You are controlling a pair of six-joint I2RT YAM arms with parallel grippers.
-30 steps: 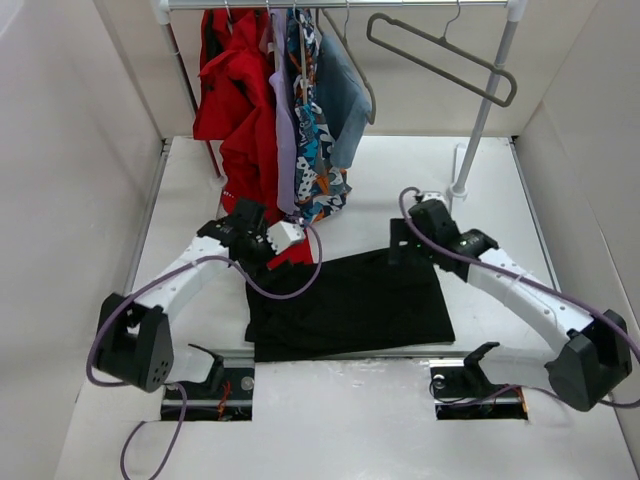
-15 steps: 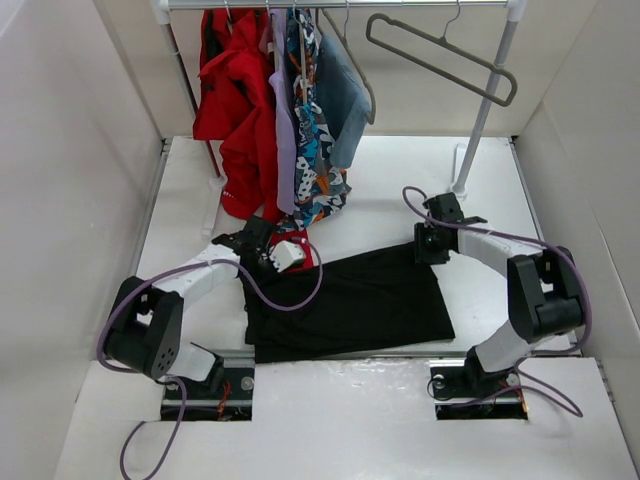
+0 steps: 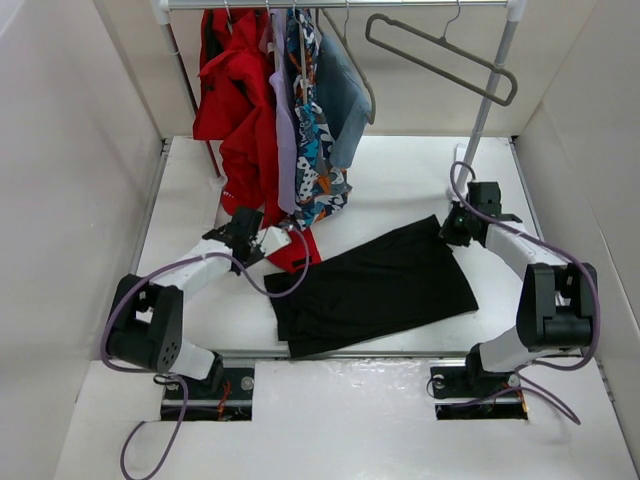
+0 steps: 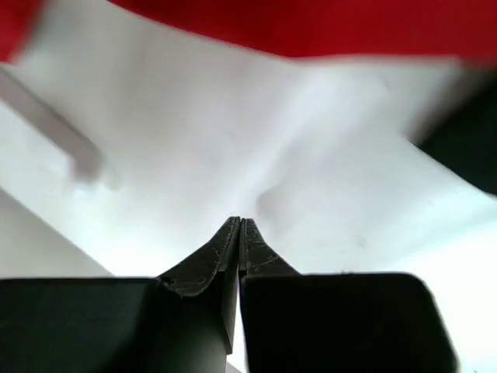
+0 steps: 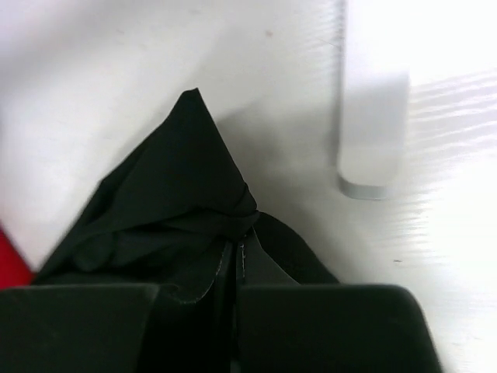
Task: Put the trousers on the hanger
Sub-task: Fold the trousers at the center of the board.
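Black trousers [image 3: 380,285] lie spread on the desk [image 3: 400,180], one corner pinched.
The right fingers [image 5: 213,272] are clamped on the cloth's far right corner, near the rack's pole base [image 5: 373,155]; the left fingers [image 4: 217,256] are pressed together on nothing, over bare desk beside a red garment [image 3: 250,90]. The hanger [image 3: 440,55] hangs tilted on the rail [image 3: 400,4], well apart.

A red garment [image 3: 235,85], lilac garment [image 3: 283,130], patterned garment [image 3: 315,150] and blue-grey garment [image 3: 345,100] hang from the rail [image 3: 420,4] at eleven o'clock above the table [image 3: 400,175].
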